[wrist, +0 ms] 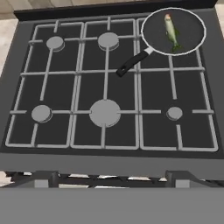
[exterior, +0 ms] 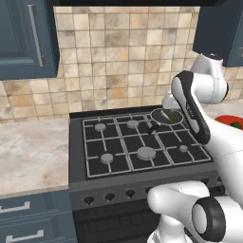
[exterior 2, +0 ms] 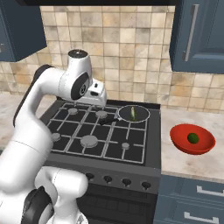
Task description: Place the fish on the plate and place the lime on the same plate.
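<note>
Stove (wrist: 109, 153) grates nearest; fish (wrist: 171, 31) in back pan (wrist: 192, 41), tiled wall (exterior: 118, 61) behind.

The slender greenish fish (wrist: 171, 31) lies in a pan; the lime (exterior 2: 192, 138) sits in the red bowl.

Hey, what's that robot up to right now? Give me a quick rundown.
Gripper open, holding nothing, up over the stove. Fish lies in the frying pan at the stove's back right. Lime sits in the red bowl on the counter. Nothing blocking the pan.
</note>
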You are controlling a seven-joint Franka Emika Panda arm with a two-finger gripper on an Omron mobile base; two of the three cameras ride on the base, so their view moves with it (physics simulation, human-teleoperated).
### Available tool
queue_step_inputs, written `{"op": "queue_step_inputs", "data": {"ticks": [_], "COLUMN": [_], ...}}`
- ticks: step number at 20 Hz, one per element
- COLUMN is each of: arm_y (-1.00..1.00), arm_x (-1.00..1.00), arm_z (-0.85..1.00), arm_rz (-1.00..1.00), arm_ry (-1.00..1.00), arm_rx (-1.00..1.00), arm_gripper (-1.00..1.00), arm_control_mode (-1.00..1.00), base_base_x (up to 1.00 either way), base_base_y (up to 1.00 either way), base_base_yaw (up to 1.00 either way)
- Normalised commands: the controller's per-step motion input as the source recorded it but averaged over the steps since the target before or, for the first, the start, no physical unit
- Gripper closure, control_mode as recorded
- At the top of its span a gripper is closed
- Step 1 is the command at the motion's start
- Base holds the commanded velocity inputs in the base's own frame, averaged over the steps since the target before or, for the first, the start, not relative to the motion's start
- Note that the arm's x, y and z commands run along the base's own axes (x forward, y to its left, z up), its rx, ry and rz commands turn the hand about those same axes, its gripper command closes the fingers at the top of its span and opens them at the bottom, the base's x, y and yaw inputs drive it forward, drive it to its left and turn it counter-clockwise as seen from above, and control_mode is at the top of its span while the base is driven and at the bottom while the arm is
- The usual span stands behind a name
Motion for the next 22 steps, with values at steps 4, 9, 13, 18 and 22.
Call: {"op": "queue_step_inputs", "data": {"ticks": [4, 9, 13, 18, 22], "arm_y": [-0.56, -0.51, -0.43, -0.25, -0.06], "arm_x": [0.0, 0.06, 0.13, 0.29, 0.38], "arm_z": [-0.15, -0.23, -0.2, -0.18, -0.14], "arm_rz": [0.0, 0.0, 0.0, 0.0, 0.0], "arm_ry": [0.0, 0.0, 0.0, 0.0, 0.0], "arm_rx": [0.06, 0.04, 0.03, 0.02, 0.0], "arm_gripper": [-1.0, -1.0, -1.0, -1.0, -1.0], "arm_control_mode": [-1.0, -1.0, -1.0, -1.0, -1.0], "base_base_x": [0.0, 0.0, 0.0, 0.0, 0.0], "base_base_y": [0.0, 0.0, 0.0, 0.0, 0.0], "base_base_yaw": [0.0, 0.0, 0.0, 0.0, 0.0]}}
